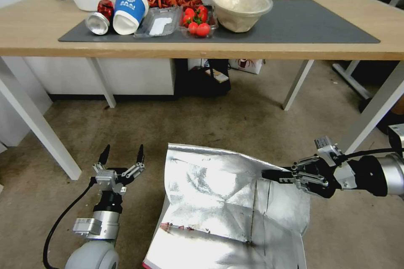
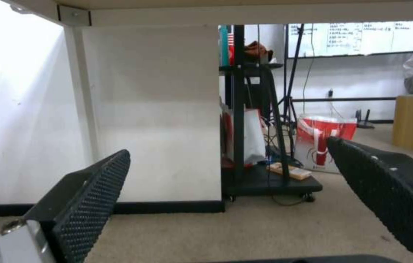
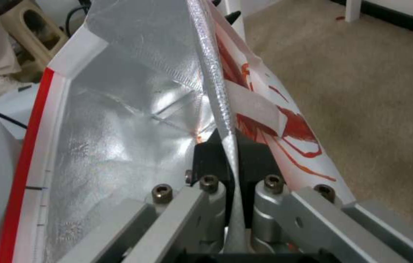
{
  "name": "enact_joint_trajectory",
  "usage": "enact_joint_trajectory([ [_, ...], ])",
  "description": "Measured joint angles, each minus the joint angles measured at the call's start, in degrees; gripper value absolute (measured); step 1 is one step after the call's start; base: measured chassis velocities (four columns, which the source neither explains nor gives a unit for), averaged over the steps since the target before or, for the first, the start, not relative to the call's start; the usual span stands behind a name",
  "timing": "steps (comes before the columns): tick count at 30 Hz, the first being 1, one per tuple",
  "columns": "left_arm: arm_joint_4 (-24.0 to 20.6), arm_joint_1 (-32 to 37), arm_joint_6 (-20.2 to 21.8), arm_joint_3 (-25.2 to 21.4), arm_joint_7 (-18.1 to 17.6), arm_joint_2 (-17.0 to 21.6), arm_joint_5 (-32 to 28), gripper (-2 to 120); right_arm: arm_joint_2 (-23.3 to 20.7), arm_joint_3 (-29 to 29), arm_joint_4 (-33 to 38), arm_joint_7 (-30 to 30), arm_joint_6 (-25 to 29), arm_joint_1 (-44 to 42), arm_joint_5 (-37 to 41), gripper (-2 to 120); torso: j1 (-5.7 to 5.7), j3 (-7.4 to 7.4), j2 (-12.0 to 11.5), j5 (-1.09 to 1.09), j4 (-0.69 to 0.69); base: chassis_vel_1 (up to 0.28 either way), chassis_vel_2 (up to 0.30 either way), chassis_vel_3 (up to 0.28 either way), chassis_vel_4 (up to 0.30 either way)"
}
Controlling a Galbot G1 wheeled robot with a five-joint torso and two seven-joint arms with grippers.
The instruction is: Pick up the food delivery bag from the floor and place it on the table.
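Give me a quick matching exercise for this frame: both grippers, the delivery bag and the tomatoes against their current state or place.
Column one:
1. left gripper
2. right gripper
3. food delivery bag
4. cherry tomatoes

Column two:
A. shut on the bag's wall
B. on the grey mat on the table
C. open, holding nothing
D. held up below the table top, foil lining showing

Pairs: 1-C, 2-A, 3-D, 4-B
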Motion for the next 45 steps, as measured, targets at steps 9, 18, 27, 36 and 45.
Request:
enact_joint_trajectory([
  [9, 1.2, 0.0, -3.3, 1.4, -1.0, 0.1, 1.1, 100, -0.1, -1.5, 0.0, -0.4, 0.9, 0.4, -1.3, 0, 0.00, 0.28, 0.3, 0.00, 0.00, 0.000, 0.000, 0.000, 0.000],
  [18, 1.7, -0.4, -3.8, 2.3, -1.4, 0.1, 1.5, 100, -0.6, -1.5, -0.7, -0.3, 1.5, 0.9, -1.4, 0, 0.14, 2.59, 2.8, 0.00, 0.00, 0.000, 0.000, 0.000, 0.000],
  [27, 1.9, -0.7, -3.6, 1.9, -1.4, 0.4, 1.5, 100, -1.1, -1.3, -0.8, -0.2, 1.6, 1.1, -1.2, 0, 0.40, 4.48, 4.9, 0.00, 0.00, 0.000, 0.000, 0.000, 0.000],
  [36, 2.3, -1.0, -3.6, 1.6, -1.4, 0.6, 1.5, 100, -1.3, -0.9, -0.8, -0.3, 1.8, 1.1, -1.1, 0, 0.68, 6.21, 6.9, 0.00, 0.00, 0.000, 0.000, 0.000, 0.000],
  [45, 2.3, -1.2, -3.6, 1.5, -1.4, 0.7, 1.6, 100, -1.7, 0.1, -0.7, -0.6, 2.0, 1.0, -0.7, 0, 1.22, 7.78, 9.0, 0.00, 0.00, 0.000, 0.000, 0.000, 0.000],
])
